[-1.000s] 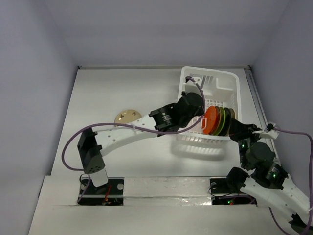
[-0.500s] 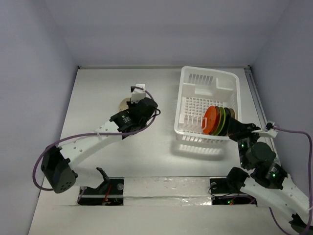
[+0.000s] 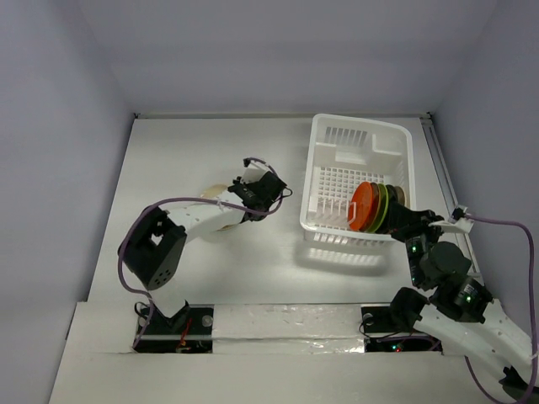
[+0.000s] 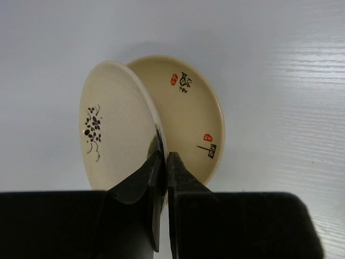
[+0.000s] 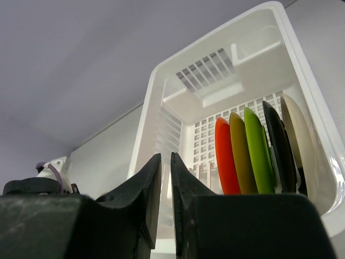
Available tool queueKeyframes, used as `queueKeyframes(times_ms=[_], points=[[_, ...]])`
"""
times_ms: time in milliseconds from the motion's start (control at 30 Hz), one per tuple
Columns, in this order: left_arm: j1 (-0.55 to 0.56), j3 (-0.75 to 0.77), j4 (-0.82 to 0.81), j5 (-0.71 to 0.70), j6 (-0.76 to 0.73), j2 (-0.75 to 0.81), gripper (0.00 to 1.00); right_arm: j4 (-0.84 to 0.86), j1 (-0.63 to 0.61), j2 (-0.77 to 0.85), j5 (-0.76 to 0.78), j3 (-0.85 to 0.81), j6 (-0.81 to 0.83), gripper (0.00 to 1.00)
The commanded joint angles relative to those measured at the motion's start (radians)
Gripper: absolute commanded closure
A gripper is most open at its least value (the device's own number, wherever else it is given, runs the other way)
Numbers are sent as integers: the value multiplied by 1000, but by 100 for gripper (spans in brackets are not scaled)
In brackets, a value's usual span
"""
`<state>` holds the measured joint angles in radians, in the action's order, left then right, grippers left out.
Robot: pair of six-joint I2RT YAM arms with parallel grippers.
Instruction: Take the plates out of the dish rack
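Note:
My left gripper [image 4: 163, 154] is shut on the rim of a beige plate [image 4: 116, 124] with a black flower mark, held on edge. Right behind it, a second beige plate [image 4: 188, 118] with red marks lies on the table. In the top view this gripper [image 3: 229, 195] is left of the white dish rack [image 3: 358, 130], over the lying plate [image 3: 210, 192]. The rack holds upright plates: orange [image 5: 225, 156], olive [image 5: 241, 154], lime green [image 5: 257, 151], a dark one [image 5: 280, 145] and a beige one [image 5: 299, 140]. My right gripper [image 5: 166, 159] is shut and empty at the rack's near right side.
The rack's near wall [image 3: 345, 244] stands between my right arm and the table middle. The left arm's purple cable [image 3: 126, 244] loops over the table's left part. Grey walls close the table at the back and both sides.
My left arm has swung from the rack to the left, carrying the beige plate to the plate lying on the table. The right arm has barely moved.

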<state>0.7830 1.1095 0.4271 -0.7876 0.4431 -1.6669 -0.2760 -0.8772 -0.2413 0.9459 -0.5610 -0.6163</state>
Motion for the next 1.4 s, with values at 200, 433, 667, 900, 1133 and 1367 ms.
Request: queueKeyframes(times_ms=[200,433,667,900,1133,1367], points=[[-4,78,-48,-75,-52,-51,93,51,-3,-19,-9,-8,16,81],[-4,33,-116,-13,-43,-31,68,49,-3,-21,-7,-8,17,81],[-4,55,-64,-22,-23,61,57,47,-3,-29,-4,-11,18,81],[15,93,-83,175,23,266,64,38,-3,-32,11,-13,15,87],[192,202,-301,416,72,305,100,-17,-3,-44,76,-25,-28,100],[318,407,-381,527,92,60,96,-172,-3,-36,198,-77,-143,100]])
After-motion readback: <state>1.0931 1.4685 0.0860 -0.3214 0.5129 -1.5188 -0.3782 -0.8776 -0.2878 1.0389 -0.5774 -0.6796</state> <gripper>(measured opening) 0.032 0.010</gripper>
